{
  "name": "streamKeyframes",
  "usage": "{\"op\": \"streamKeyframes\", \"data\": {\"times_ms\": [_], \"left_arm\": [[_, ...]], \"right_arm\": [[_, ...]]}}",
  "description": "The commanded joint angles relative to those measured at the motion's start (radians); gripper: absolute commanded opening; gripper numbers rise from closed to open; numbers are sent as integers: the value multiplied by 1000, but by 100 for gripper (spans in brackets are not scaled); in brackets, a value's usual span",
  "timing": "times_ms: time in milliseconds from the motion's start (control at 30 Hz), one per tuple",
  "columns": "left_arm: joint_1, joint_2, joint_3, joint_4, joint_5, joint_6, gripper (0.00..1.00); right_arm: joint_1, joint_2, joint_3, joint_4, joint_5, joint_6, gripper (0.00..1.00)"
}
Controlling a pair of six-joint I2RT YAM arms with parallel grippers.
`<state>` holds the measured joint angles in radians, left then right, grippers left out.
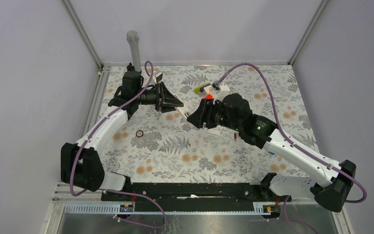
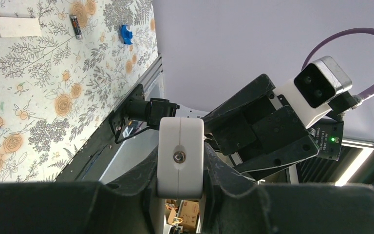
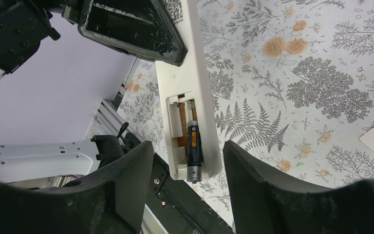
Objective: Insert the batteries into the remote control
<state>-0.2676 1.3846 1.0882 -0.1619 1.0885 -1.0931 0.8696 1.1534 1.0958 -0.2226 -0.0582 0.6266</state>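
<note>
One battery in the bay, the second waiting on the bench.

The left claw (image 1: 168,100) is clamped on the remote control (image 3: 190,78) and holds it in the air over the far middle of the bench (image 1: 233,161), its open back turned to the right claw (image 3: 185,161). That claw's jaws stand apart on either side of the remote's end and grip nothing. One battery (image 3: 193,148) lies in the bay. Its plus end seems to overhang the end wall, so I judge it not fully seated. The next move calls for a light press, then fetching the other battery (image 2: 75,27). It lies on the bench between a flat white piece (image 2: 17,27) and a blue piece (image 2: 125,34) near the bench edge. A small dark ring (image 1: 139,133) lies toward the left edge, well apart. Nothing blocks the bay except the right claw's own fingers close alongside.
</note>
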Motion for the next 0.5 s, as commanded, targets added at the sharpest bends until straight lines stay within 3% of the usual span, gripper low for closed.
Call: {"op": "streamKeyframes", "data": {"times_ms": [0, 467], "left_arm": [[7, -28, -4, 61, 27, -8, 0], [8, -35, -4, 70, 26, -26, 0]], "right_arm": [[-17, -20, -12, 48, 33, 29, 60], [-37, 7, -27, 38, 28, 38, 47]]}}
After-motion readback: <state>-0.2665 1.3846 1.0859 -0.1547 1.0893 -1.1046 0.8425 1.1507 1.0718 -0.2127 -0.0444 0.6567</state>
